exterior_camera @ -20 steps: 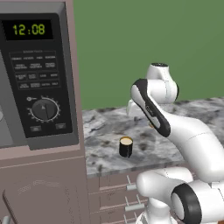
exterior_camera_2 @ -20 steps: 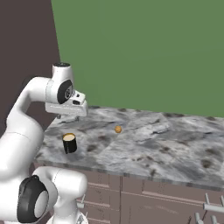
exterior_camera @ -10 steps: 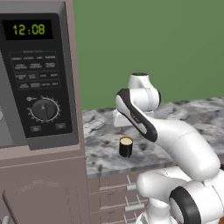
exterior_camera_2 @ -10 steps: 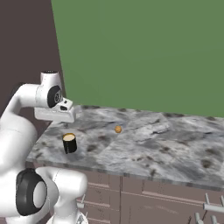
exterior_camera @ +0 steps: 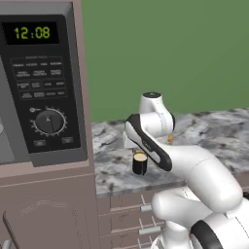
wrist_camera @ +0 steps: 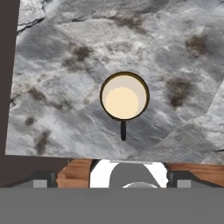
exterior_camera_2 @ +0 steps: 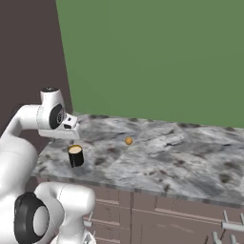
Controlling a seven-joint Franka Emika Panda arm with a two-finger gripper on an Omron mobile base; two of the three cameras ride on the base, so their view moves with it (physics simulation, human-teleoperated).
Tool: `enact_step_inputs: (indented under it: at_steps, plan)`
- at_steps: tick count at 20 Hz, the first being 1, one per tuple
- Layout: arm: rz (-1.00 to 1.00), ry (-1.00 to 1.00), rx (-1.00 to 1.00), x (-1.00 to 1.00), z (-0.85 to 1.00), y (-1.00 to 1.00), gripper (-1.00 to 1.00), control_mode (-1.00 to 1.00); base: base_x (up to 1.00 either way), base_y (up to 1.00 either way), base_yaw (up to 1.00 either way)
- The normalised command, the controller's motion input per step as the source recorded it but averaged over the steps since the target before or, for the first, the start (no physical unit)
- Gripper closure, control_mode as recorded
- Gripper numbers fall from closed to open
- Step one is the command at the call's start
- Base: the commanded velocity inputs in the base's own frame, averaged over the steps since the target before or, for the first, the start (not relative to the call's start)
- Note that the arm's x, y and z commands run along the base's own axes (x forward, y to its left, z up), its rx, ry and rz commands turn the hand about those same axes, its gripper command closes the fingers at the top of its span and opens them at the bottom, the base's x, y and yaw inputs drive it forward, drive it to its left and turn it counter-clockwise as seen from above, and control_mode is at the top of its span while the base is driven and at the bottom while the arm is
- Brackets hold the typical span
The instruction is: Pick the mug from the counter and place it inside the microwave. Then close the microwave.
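We see the mug (exterior_camera: 139, 163) standing upright on the counter (exterior_camera: 209, 131), near the counter's front edge and free of any grip. From the hand view, looking straight down, the mug (wrist_camera: 124, 96) shows its round cream-coloured inside ringed by a dark wall, with its thin dark handle pointing toward the bottom of that picture. In the right base view the mug (exterior_camera_2: 75, 156) sits close to the left end of the counter (exterior_camera_2: 181, 157), and a tiny orange lump (exterior_camera_2: 128, 141) lies further back on the stone and to the right of the mug, well apart from it.

Above the mug we find the robot's hand, hovering over it without touching. In the right base view the gripper (exterior_camera_2: 71, 138) sits just above and slightly behind the mug. We take the fingers to be spread wide with nothing between them, though the finger tips themselves are hard to make out.

To the left of the mug, in the left base view, stands the microwave (exterior_camera: 44, 87), its button panel, round dial and green digits reading 12:08 facing us. Below the counter run the mauve-brown cabinet fronts (exterior_camera_2: 181, 219) with silver handles. Behind the counter rises a plain green wall (exterior_camera: 165, 53).
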Motion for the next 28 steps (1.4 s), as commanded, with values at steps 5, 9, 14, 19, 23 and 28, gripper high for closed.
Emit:
enact_step_inputs:
  at_steps: [5,9,14,19,23,28]
  plan:
    - [-0.04,-0.14,-0.02,0.01,-0.41,0.0,-1.0,-1.0,0.0,0.0,0.0]
    - [-0.04,-0.01,-0.05,0.09,-0.13,0.0,-1.0,-1.0,0.0,0.0,0.0]
    - [-0.02,0.0,0.0,0.09,-0.24,0.0,-1.0,-1.0,0.0,0.0,0.0]
    - [0.01,0.0,0.0,0.04,-0.21,0.0,-1.0,-1.0,0.0,0.0,0.0]
    - [0.03,0.01,0.0,0.0,-0.06,-0.09,-1.0,-1.0,0.0,0.0,0.0]
    - [0.04,0.04,0.01,0.0,0.0,-0.21,-1.0,-1.0,0.0,0.0,0.0]
